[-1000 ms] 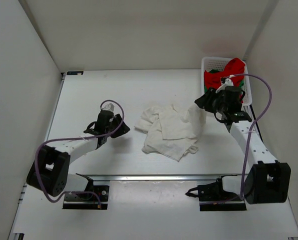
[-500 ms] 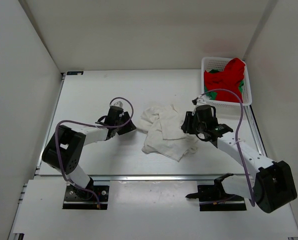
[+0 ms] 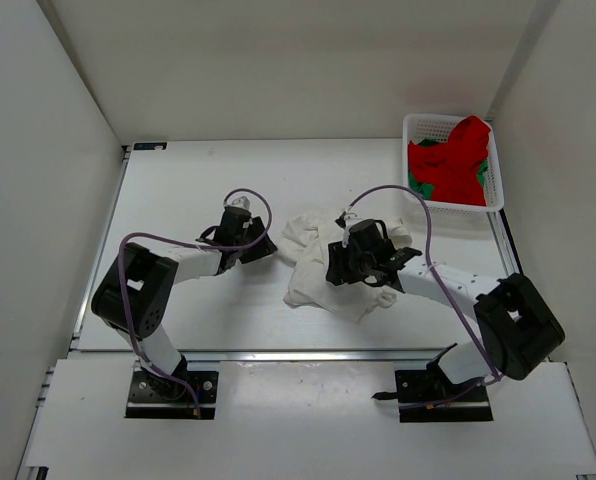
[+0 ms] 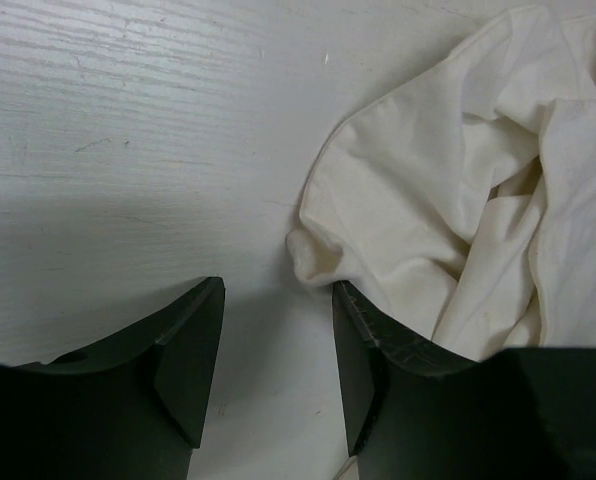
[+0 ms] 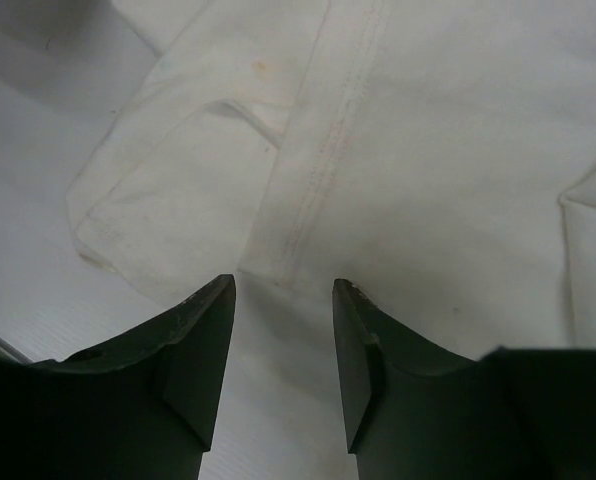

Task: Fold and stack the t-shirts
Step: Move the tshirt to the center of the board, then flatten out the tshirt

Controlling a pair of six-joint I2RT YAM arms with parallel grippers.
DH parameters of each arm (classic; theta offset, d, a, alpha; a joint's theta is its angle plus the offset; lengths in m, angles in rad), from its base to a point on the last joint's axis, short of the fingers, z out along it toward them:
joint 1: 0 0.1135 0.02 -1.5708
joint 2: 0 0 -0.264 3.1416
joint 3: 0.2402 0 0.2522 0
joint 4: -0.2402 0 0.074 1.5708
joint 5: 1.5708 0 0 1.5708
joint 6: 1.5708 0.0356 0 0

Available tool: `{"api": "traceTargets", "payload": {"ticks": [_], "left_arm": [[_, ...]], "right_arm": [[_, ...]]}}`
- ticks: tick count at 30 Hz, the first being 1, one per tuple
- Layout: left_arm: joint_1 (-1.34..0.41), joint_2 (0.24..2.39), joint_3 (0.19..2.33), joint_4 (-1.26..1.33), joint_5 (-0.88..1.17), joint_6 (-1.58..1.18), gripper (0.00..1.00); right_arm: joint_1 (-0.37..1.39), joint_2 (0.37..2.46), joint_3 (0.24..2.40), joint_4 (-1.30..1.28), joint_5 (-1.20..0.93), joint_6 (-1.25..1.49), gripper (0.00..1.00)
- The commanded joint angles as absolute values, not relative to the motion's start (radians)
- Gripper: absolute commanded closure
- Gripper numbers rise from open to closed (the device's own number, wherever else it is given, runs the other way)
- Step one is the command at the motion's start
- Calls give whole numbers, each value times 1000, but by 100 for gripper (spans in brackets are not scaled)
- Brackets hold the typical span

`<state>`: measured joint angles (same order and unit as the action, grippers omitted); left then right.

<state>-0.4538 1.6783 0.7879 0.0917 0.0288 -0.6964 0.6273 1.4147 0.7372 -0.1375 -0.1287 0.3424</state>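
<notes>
So here's where we're at: the white t-shirt (image 3: pixel 308 270) is lying crumpled and unfolded around the middle of the table (image 3: pixel 178 190), bunched into a few overlapping flaps. The red t-shirt (image 3: pixel 458 160) is heaped in the white mesh basket (image 3: pixel 423 127) at the table's 1 o'clock corner. It's draped partly over the far rim, and the green t-shirt (image 3: pixel 424 188) peeks out from under it at the basket's 7 o'clock side.

The left gripper (image 3: pixel 261 252) is low by the table at the white shirt's 9 o'clock edge. Its wrist cam shows the two dark fingers (image 4: pixel 188 350) spread apart with only bare tabletop between them. A rolled corner of the shirt lies just beyond the right-hand finger, at about 1 o'clock from the gap, and nothing is grabbed.

The right gripper (image 3: pixel 336 272) is reaching across from 3 o'clock and hangs over the shirt's middle. In its wrist cam the fingers (image 5: pixel 193 340) are also parted, with a stitched seam of the white cloth running up to 12 o'clock from the gap and a folded flap at 10 o'clock. We can't tell if the tips are actually touching the fabric, but they aren't pinching any of it.
</notes>
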Motion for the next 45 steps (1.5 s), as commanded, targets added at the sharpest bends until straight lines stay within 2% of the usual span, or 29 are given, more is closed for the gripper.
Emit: {"api": "traceTargets", "payload": {"ticks": [1, 11, 15, 18, 20, 22, 28, 30, 36, 41, 45], "left_arm": [[-446, 1646, 778, 138, 32, -693, 42], [-446, 1623, 752, 150, 46, -700, 42], [-445, 1621, 750, 150, 43, -696, 42], [-445, 1620, 761, 152, 44, -695, 42], [-446, 1621, 765, 150, 44, -700, 42], [-443, 1623, 765, 152, 49, -695, 41], [-445, 1618, 756, 169, 51, -698, 39], [-449, 1609, 755, 178, 46, -701, 35], [-449, 1660, 793, 173, 52, -690, 34], [-471, 1722, 845, 175, 74, -690, 39], [-498, 1730, 867, 180, 72, -690, 32]], "right_arm": [[641, 1439, 796, -87, -118, 328, 58], [693, 1502, 842, -124, -17, 299, 60], [698, 1520, 853, -146, 41, 298, 64], [692, 1537, 862, -169, 63, 296, 68], [698, 1534, 862, -172, 81, 298, 75], [701, 1507, 854, -161, 95, 310, 76], [670, 1444, 824, -164, 103, 324, 96], [664, 1421, 830, -181, 110, 328, 100], [582, 1237, 810, -242, 131, 348, 100], [485, 1095, 808, -302, 77, 330, 100], [442, 1068, 796, -316, 45, 328, 100]]}}
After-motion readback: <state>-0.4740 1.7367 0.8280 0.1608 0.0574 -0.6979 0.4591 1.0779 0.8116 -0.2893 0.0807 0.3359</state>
